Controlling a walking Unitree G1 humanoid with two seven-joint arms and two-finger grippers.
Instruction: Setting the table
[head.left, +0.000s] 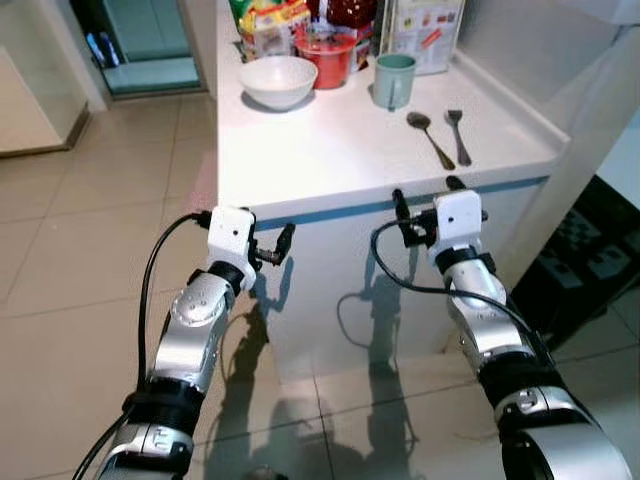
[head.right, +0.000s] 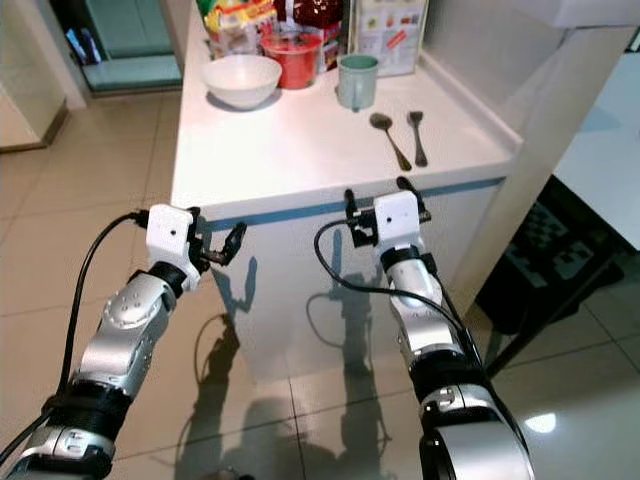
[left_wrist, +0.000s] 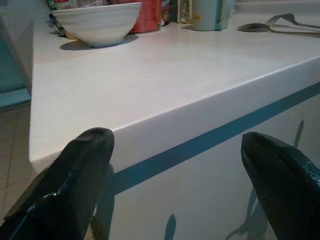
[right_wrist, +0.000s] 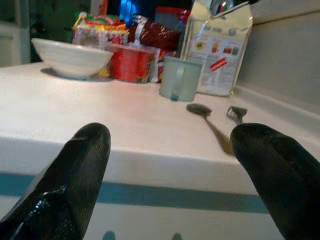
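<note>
**A:** Where do your grippers stand?

**B:** Both are raised in front of the near edge of the desk (head.left: 330, 150), the left about level with its top and the right well above it. Your left gripper (head.left: 272, 243) is by the near left corner, jaws spread apart and empty. Your right gripper (head.left: 425, 205) sits in front of the cutlery, jaws likewise parted with nothing between them. I'd judge they're held open so you can come over the edge and reach in.

**A:** And the tableware?

**B:** All of it sits on the desk. The white bowl (head.left: 278, 80) stands upright and looks empty, near the far left. The pale green mug (head.left: 393, 80) is upright beside it to the right, handle towards you. The spoon (head.left: 428, 135) and fork (head.left: 457, 133) lie side by side, close but apart, handles pointing towards the near edge, which suits a pick by your right gripper.

**A:** Anything in the way?

**B:** A red cup (head.left: 327, 57), snack packets (head.left: 268, 22) and a carton (head.left: 425, 30) crowd the back, just behind the bowl and mug.
</note>
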